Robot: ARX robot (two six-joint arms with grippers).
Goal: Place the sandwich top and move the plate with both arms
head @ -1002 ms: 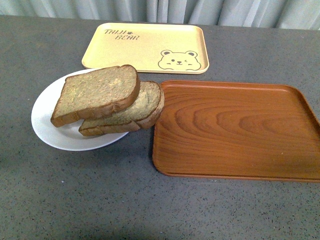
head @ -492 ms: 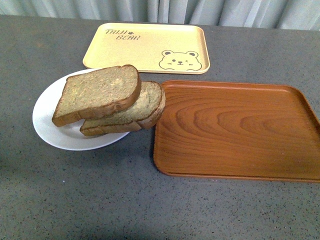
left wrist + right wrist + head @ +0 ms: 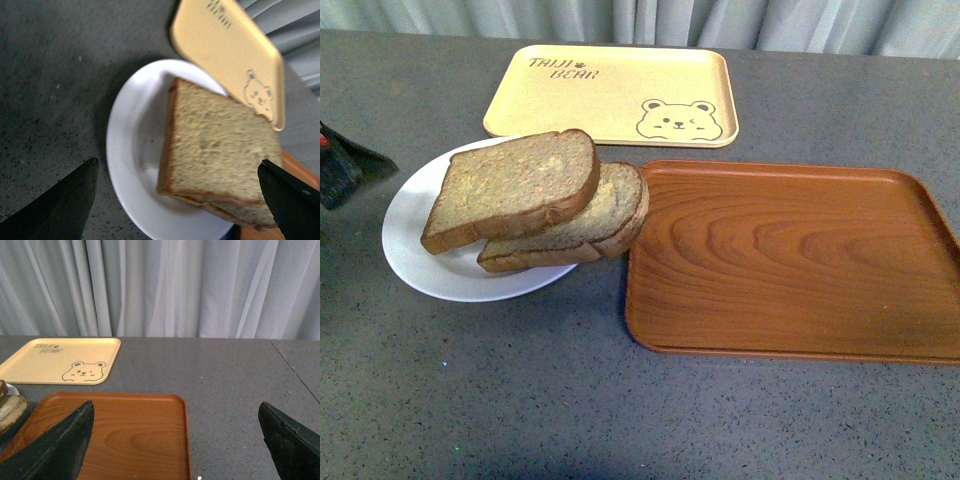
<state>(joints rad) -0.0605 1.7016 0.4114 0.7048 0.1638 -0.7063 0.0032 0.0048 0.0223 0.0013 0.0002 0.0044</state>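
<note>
Step in hand: the thick, squarish brown wholemeal sandwich top [image 3: 510,185] already lies on the round-ended lower slice [image 3: 620,212]. Judging by that, the stage left is carrying the plate with both arms.
Task thing: the round, shallow white plate [image 3: 420,255] sits on the grey speckled table [image 3: 520,400] with both slices on it.
Left gripper [image 3: 177,164]: jaws spread wide and holding nothing. It is above the table and touches neither plate nor bread.
Plate from left gripper: directly ahead and below, framed between the two black fingers, with the bare white rim on the side closest to the gripper.
Right gripper [image 3: 176,406]: jaws likewise wide apart and empty.
Plate from right gripper: well off to its left. The brown wooden tray [image 3: 135,435] lies straight ahead of it, and only a sliver of bread and rim shows at the edge of its view.
Nearer arm: the left, by a clear margin.
Stack axis: the slices run lengthwise away from the left gripper toward the wooden tray, the lower slice ending just beside that tray's rim.
Beyond the plate: the yellow bear-printed tray [image 3: 610,95], on the far side from the left gripper.
Likely call: the right arm has the longer way to the far rim.
</note>
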